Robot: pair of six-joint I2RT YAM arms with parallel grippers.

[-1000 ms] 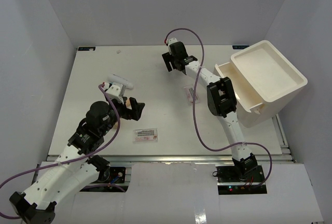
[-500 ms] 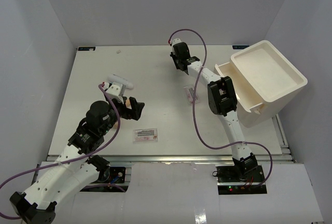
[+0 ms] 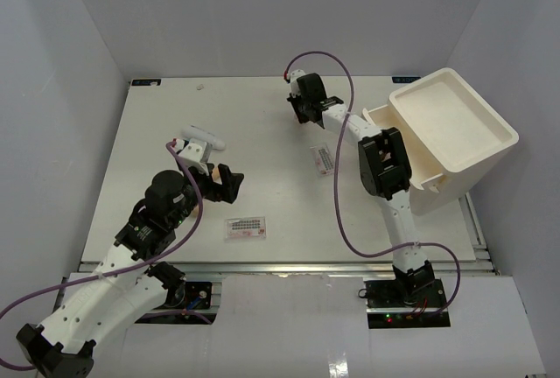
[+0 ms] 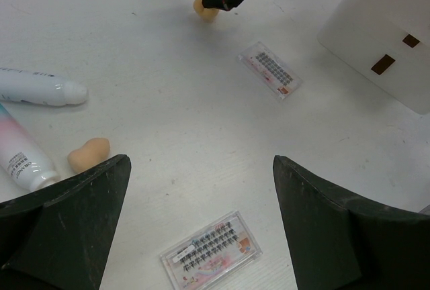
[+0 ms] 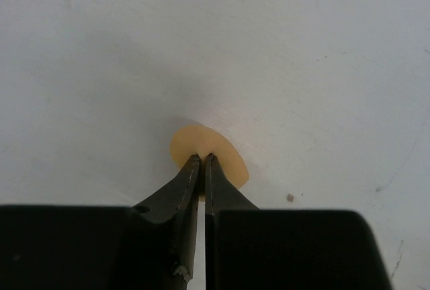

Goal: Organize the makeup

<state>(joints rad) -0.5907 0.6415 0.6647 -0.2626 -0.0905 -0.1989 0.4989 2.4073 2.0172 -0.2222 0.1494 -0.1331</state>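
My right gripper is shut just above a tan egg-shaped sponge that lies on the far middle of the table. From above, that gripper covers the sponge. The left gripper hangs open over the table with nothing between its fingers. One clear packet with rows of dark dots lies just below it, and another packet lies mid-table. A white tube, a pink tube and a second tan sponge sit to the left.
A big white bin stands tilted at the table's right edge, close to the right arm's elbow. Grey walls close in the table on three sides.
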